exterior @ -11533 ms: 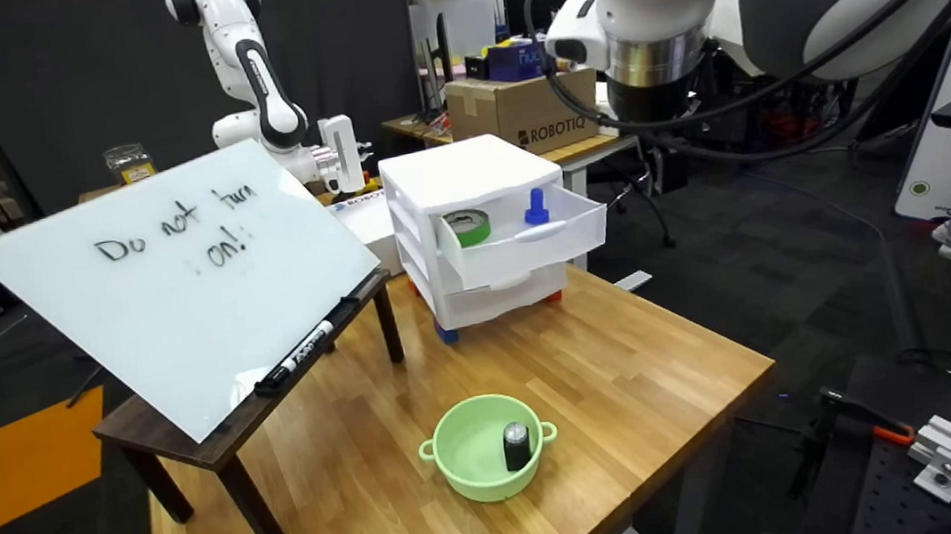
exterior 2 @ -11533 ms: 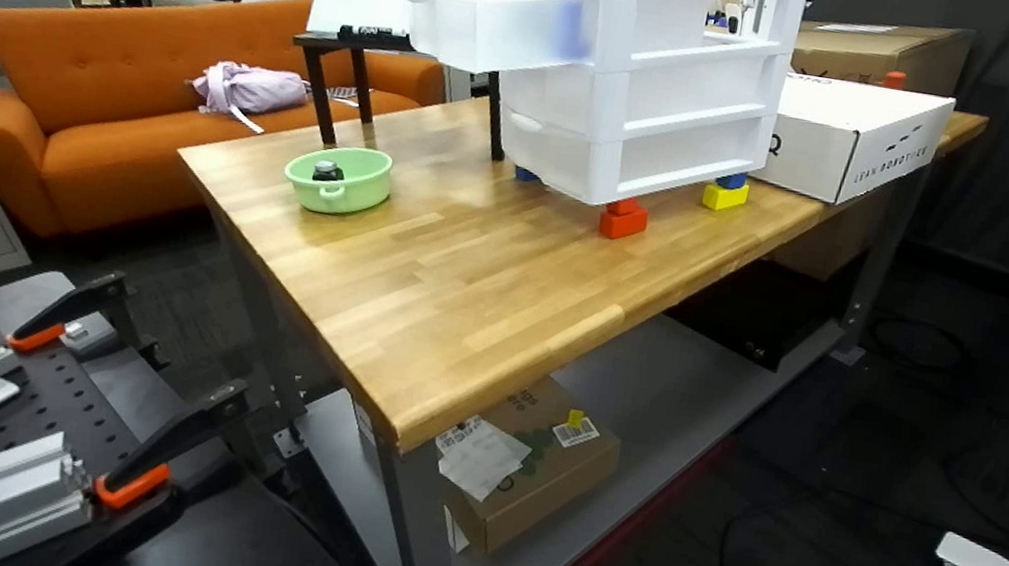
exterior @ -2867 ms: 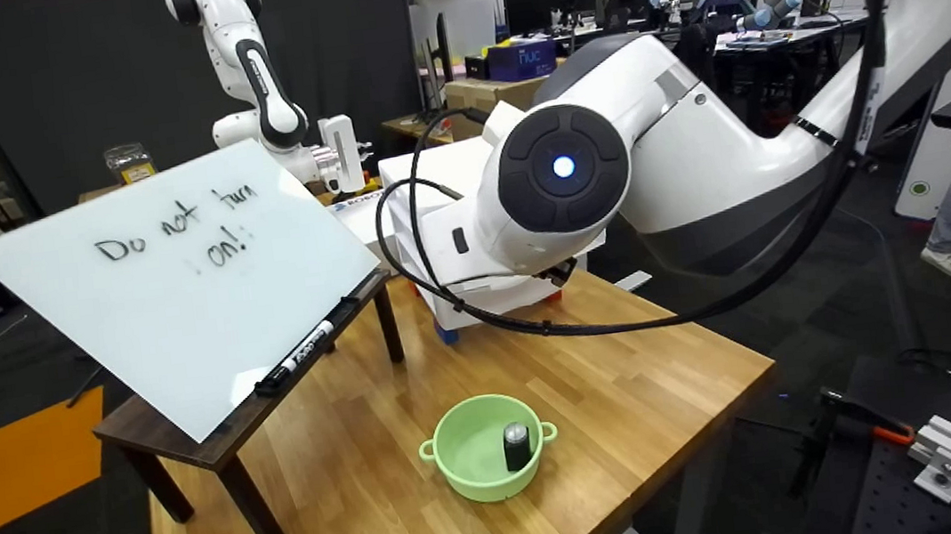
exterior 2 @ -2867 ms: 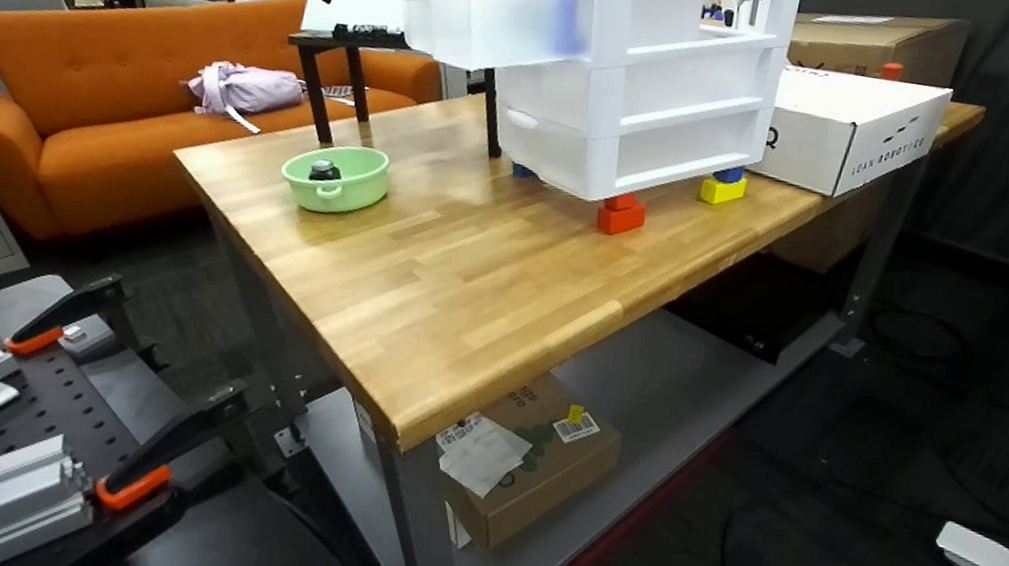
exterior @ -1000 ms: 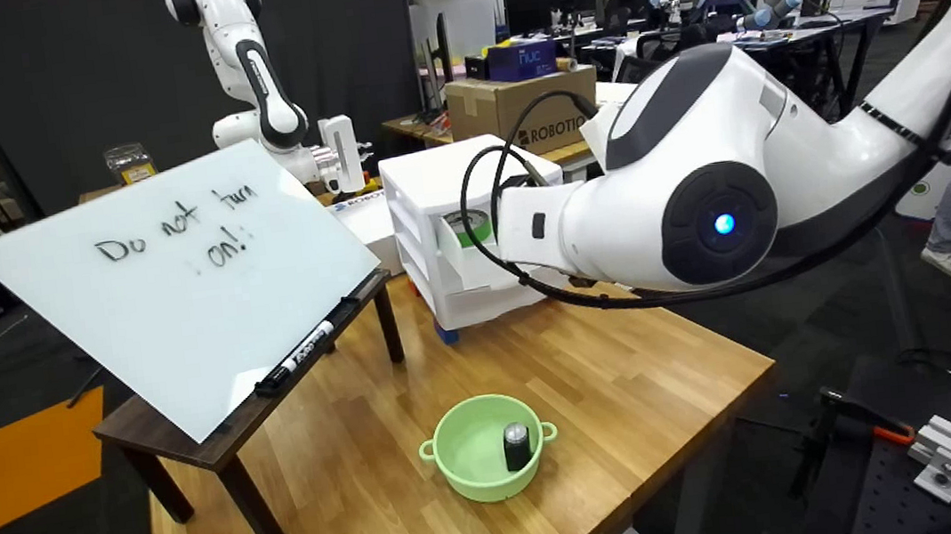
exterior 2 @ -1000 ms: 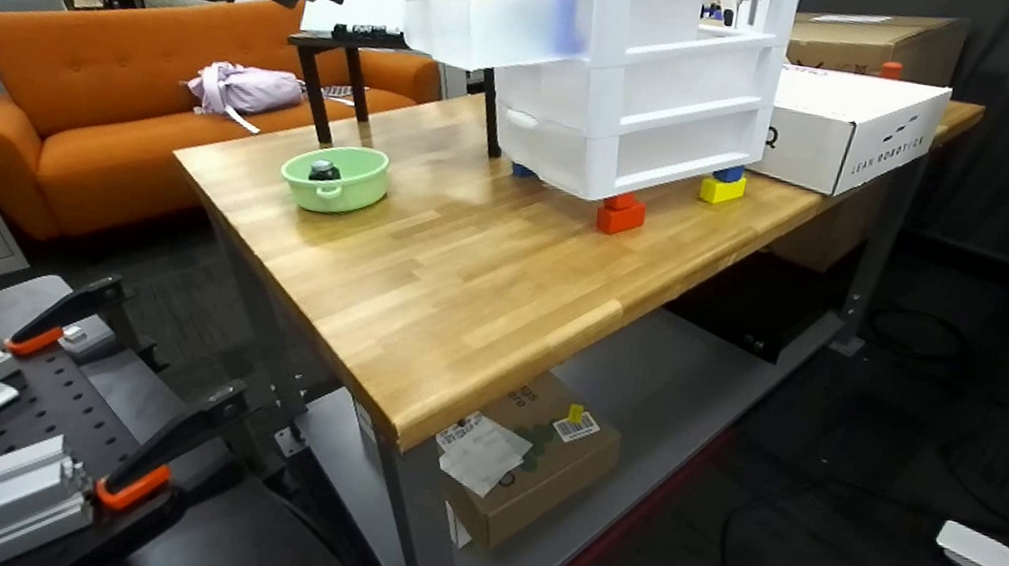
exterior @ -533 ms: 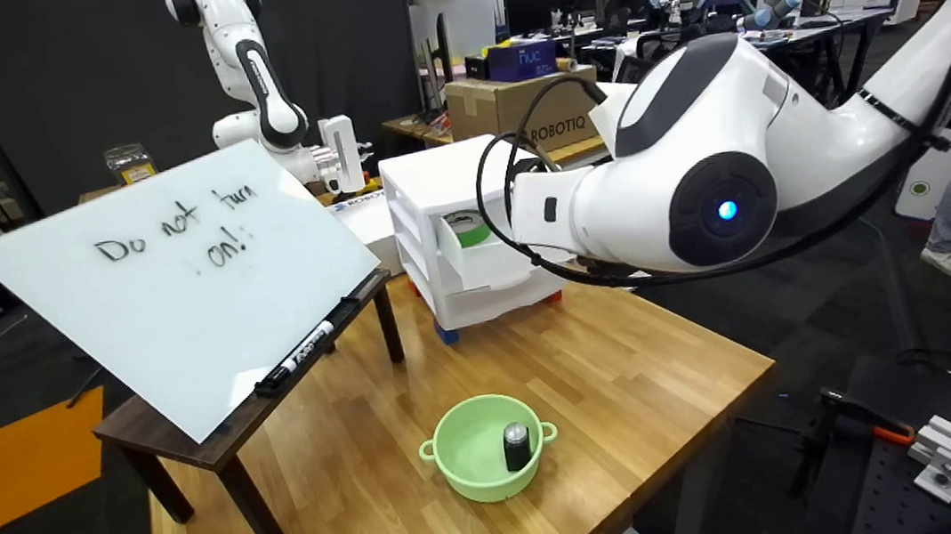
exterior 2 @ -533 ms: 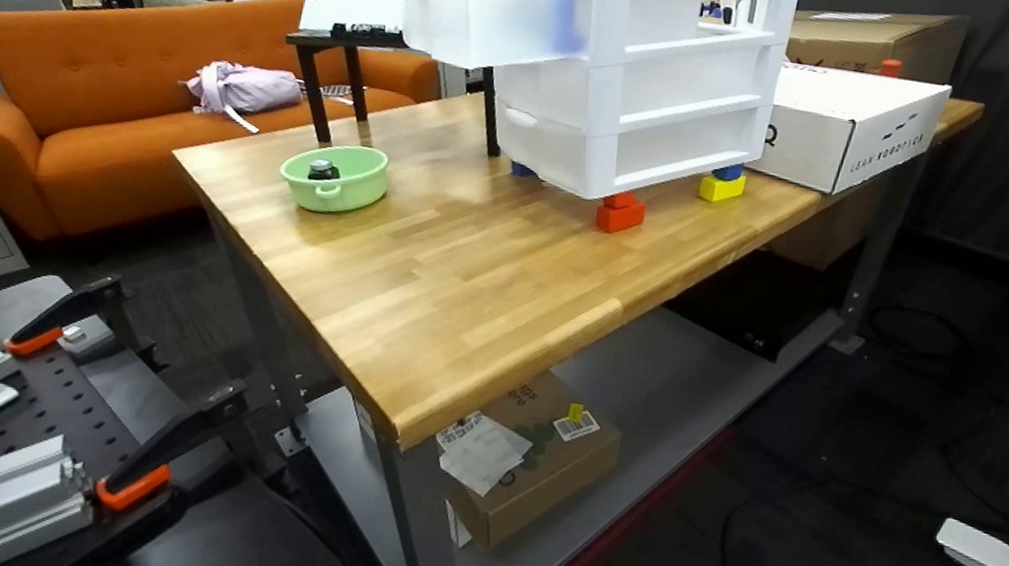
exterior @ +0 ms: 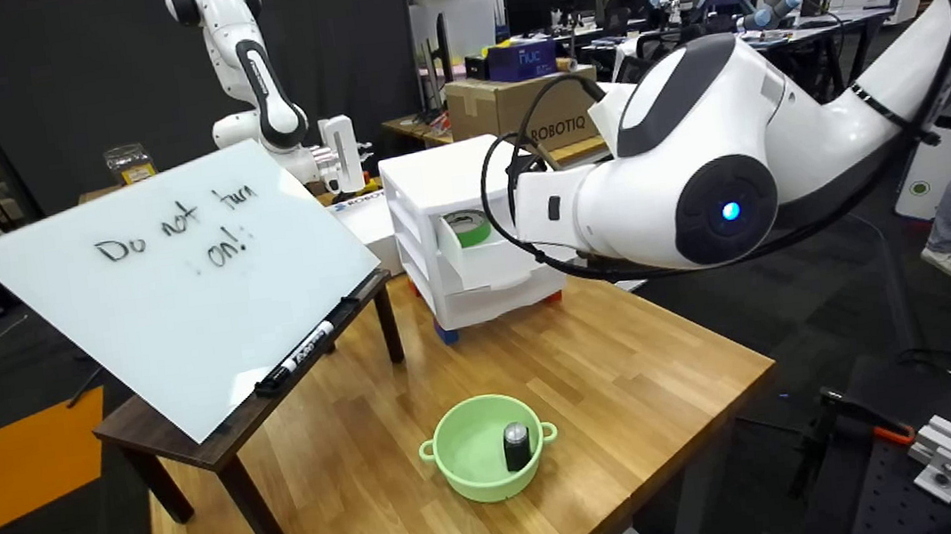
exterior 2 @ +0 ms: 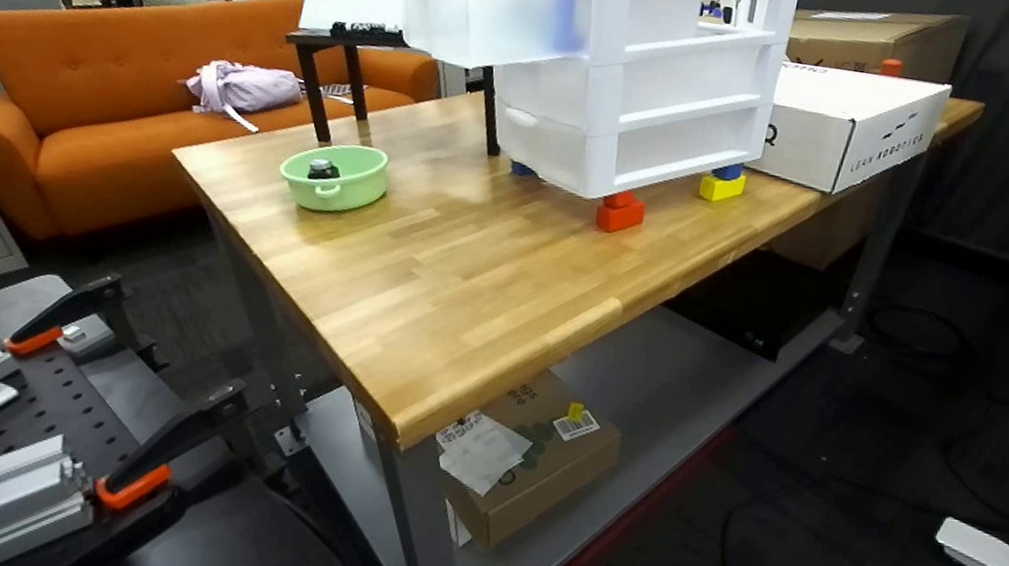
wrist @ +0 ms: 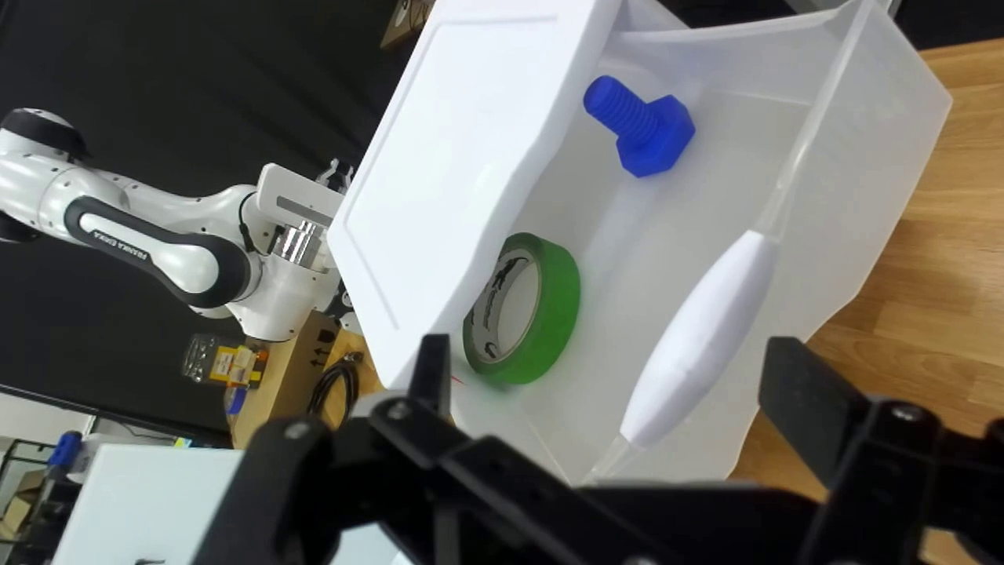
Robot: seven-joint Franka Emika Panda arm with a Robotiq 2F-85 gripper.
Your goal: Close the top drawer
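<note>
My claw (wrist: 616, 386) is spread wide and holds nothing; the top drawer (exterior 2: 492, 28) juts from the white unit (exterior 2: 680, 98) toward me, just ahead of my fingertips (wrist: 812, 404) but not touching them. In the wrist view its handle (wrist: 702, 339) slants, lower left to upper right, across the gap between those tips, so I judge a push should run inward, square to that long axis.

The white arm (exterior: 828, 137) slopes down from the upper right of an exterior view to a round joint (exterior: 717, 221) with a glowing blue light (exterior: 730, 210); beyond it the wrist (exterior: 573, 207) points toward that view's left. The black gripper (wrist: 613, 377) stands with fingers (wrist: 808, 404) spread wide.
</note>
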